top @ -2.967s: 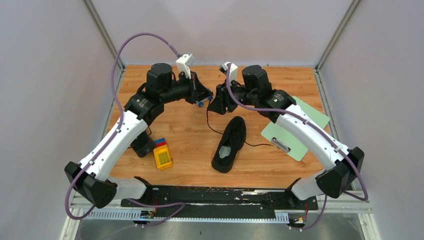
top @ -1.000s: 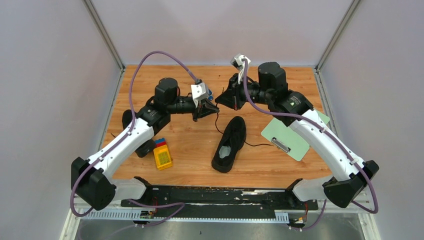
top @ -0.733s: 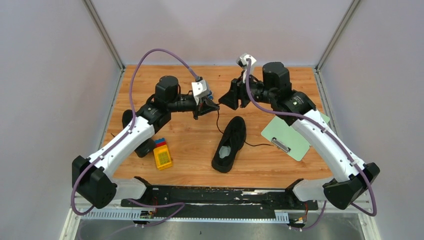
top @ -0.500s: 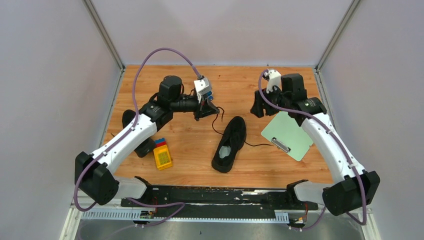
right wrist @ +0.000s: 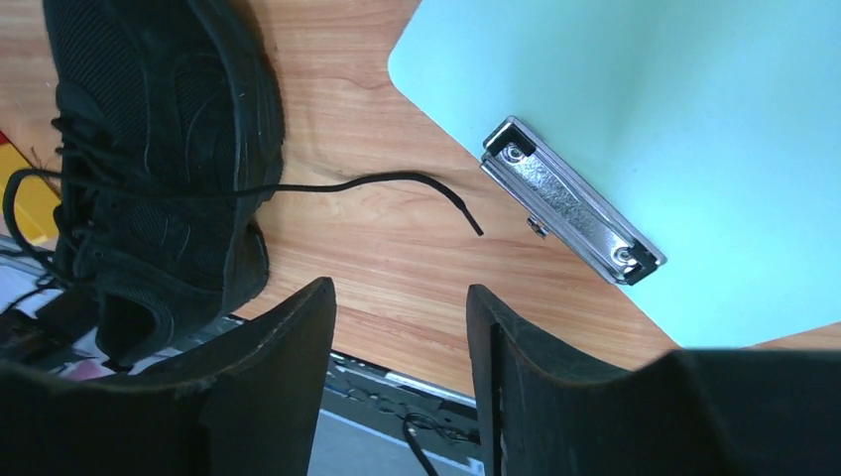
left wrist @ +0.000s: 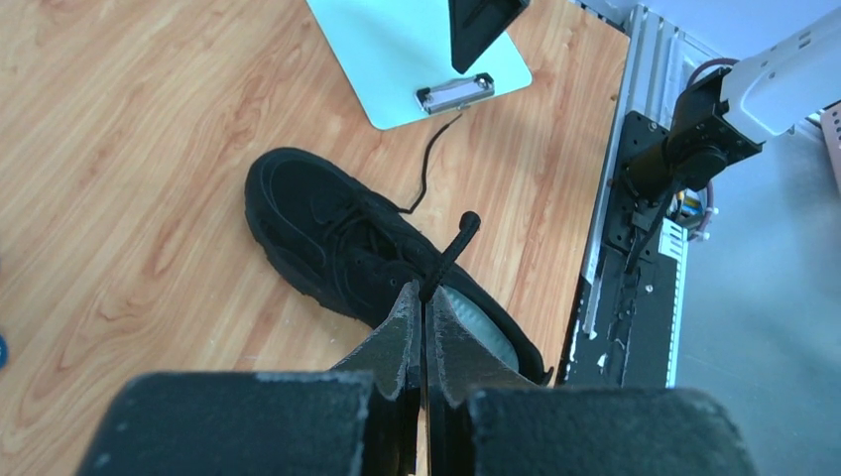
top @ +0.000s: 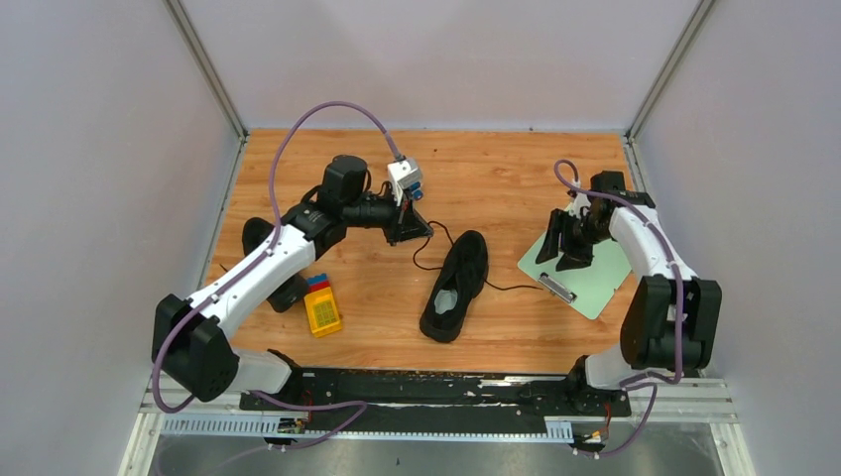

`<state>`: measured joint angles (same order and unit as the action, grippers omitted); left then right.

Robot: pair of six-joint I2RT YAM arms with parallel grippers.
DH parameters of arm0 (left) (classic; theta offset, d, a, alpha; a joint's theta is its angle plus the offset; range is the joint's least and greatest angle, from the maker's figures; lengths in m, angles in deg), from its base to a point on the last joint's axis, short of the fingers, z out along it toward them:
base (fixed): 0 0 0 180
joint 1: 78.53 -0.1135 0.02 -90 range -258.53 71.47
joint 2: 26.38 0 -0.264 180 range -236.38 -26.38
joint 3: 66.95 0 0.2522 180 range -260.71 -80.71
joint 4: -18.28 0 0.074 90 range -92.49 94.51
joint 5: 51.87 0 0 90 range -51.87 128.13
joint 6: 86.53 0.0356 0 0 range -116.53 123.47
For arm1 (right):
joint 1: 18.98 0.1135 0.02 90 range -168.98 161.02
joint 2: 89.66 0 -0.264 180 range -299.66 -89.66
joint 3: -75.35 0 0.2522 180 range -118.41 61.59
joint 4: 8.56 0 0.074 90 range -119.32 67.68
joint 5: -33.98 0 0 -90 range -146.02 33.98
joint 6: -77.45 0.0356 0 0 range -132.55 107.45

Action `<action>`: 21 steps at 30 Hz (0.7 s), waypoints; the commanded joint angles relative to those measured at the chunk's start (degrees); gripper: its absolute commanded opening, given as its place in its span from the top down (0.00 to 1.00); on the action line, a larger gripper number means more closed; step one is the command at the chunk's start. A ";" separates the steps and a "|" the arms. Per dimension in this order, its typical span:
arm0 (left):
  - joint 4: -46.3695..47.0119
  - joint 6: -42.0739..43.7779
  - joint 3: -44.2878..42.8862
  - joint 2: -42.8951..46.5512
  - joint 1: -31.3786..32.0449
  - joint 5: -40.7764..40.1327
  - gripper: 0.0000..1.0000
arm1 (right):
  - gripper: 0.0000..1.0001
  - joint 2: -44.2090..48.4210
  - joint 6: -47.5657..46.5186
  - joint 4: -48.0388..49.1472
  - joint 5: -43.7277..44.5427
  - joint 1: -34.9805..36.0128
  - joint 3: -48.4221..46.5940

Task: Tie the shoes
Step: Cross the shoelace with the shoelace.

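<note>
One black shoe lies in the middle of the table, toe to the back; it also shows in the left wrist view and the right wrist view. My left gripper is left of its toe and shut on one black lace, whose tip sticks out past the fingertips. The other lace lies loose on the wood, ending near the clipboard clip. My right gripper is open and empty over the clipboard's left edge. A second black shoe is mostly hidden under my left arm.
A pale green clipboard lies at the right with its metal clip toward the shoe. A yellow toy block with red and blue parts lies left of the shoe. The black mounting rail runs along the near edge.
My right gripper has swung from the back middle to the right and down over the clipboard. My left gripper has moved lower and toward the near edge and stays shut on the lace.
</note>
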<state>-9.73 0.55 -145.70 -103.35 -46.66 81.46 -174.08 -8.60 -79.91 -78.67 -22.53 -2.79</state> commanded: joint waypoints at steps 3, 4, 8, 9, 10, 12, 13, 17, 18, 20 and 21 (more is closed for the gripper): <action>-4.69 2.28 -5.33 -2.58 0.16 -0.14 1.00 | 0.52 -7.16 7.63 0.30 -3.89 -4.31 4.08; -5.33 2.69 -5.94 -3.30 0.14 -0.08 1.00 | 0.53 -8.00 7.61 0.80 -4.48 -4.51 4.98; -7.77 4.80 -8.88 -4.56 0.09 0.15 1.00 | 0.57 -11.24 7.39 1.88 -6.56 -4.59 5.81; -8.23 5.15 -9.03 -4.66 0.11 0.21 1.00 | 0.58 -11.94 7.20 2.07 -6.92 -4.56 5.39; -8.37 5.22 -9.11 -4.87 0.07 0.42 1.00 | 0.59 -12.67 7.16 2.13 -7.22 -4.60 4.80; -8.51 5.36 -8.91 -5.02 0.03 0.69 1.00 | 0.61 -14.50 7.04 2.15 -8.47 -4.62 3.84; -8.56 5.33 -8.83 -5.18 0.03 0.74 1.00 | 0.61 -15.26 7.15 2.18 -8.91 -4.61 3.44; -8.65 5.21 -8.84 -5.81 0.00 1.18 1.00 | 0.64 -16.83 7.72 3.13 -9.07 -4.53 2.79; -8.56 5.21 -8.95 -5.86 0.02 1.20 1.00 | 0.65 -17.23 7.74 3.22 -9.06 -4.53 2.77; -8.34 5.01 -9.07 -5.98 0.03 1.19 1.00 | 0.66 -18.01 7.81 3.40 -8.84 -4.53 2.69; -8.21 4.87 -9.09 -6.06 0.03 1.13 1.00 | 0.67 -18.25 7.91 3.50 -8.61 -4.52 2.64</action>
<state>-18.03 4.44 -152.56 -109.12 -46.66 81.50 -191.29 -2.07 -77.70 -86.30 -27.25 1.85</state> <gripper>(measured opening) 0.008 0.344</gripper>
